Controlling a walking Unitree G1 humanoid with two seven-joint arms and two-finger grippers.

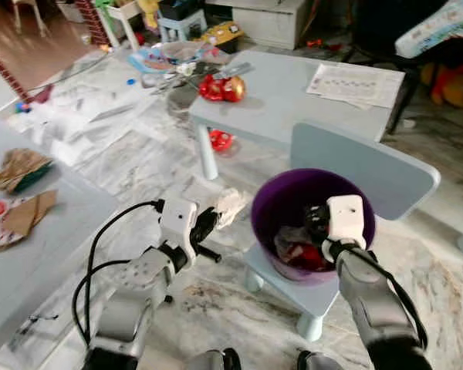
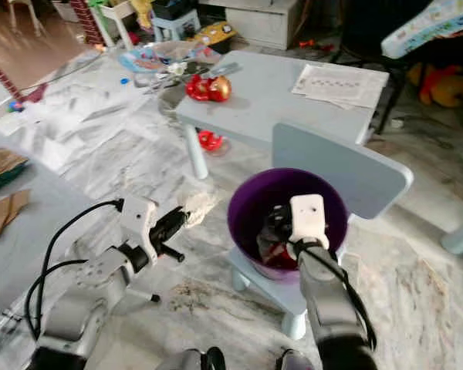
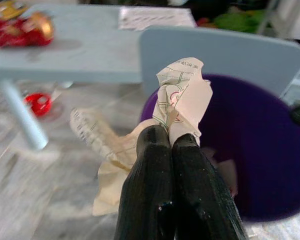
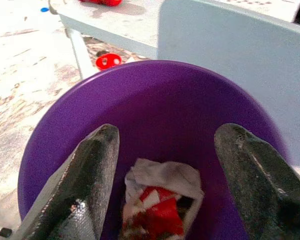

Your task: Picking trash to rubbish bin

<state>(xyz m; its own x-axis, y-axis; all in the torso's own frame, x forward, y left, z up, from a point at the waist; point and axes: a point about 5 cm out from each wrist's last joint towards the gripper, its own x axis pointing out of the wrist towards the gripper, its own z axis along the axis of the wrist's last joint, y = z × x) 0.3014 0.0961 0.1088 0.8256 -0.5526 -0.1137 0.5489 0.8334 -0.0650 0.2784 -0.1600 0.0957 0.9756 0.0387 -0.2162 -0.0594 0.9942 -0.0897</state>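
Note:
A purple bin [image 1: 272,199] stands on a small pale blue chair [image 1: 386,173] in front of me. Red and white trash [image 4: 157,205] lies in its bottom. My left gripper [image 1: 214,220] is shut on a crumpled piece of paper [image 3: 182,92], held just left of the bin's rim. The paper [image 1: 231,203] sticks out past the fingertips toward the bin. My right gripper [image 4: 165,170] is open, its fingers [image 4: 92,170] spread wide inside the bin above the trash. That gripper [image 1: 318,220] reaches in over the bin's near rim.
A pale blue low table [image 1: 293,92] stands behind the chair with a printed sheet [image 1: 355,83] and red-gold wrappers [image 1: 222,88] on it. A red item [image 1: 220,140] lies under it. Another table [image 1: 38,254] at my left holds cardboard scraps [image 1: 19,212]. Toys clutter the far floor.

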